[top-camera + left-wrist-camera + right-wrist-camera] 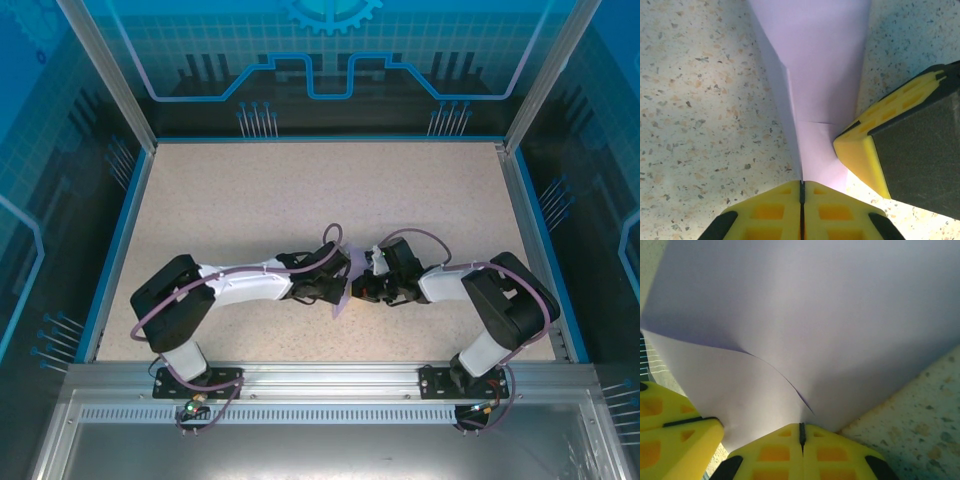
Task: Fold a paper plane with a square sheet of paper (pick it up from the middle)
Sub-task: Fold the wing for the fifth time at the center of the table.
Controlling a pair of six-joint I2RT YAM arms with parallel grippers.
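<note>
Item one, left: left arm (245, 285), reaching from the near left corner toward the middle of the table (300, 200). I read the left jaws as closed tight, their yellow fingers (771, 210) meeting on a narrow end of the sheet of paper (820, 75) and pinching it.

Item two, centre: the sheet of paper, pale lilac, folded, with layered edges and one crease across it. It sits between the two arms at the table's middle. Whether it touches the table I cannot tell. From above, a pale flap points toward the near side.

Item three, right: right arm (480, 290), reaching in from the near right. I read the right jaws as closed too, pinching the same paper, which curls and fans wide ahead of them. One yellow finger (860, 150) of the right jaws lies just beside the left jaws.
</note>
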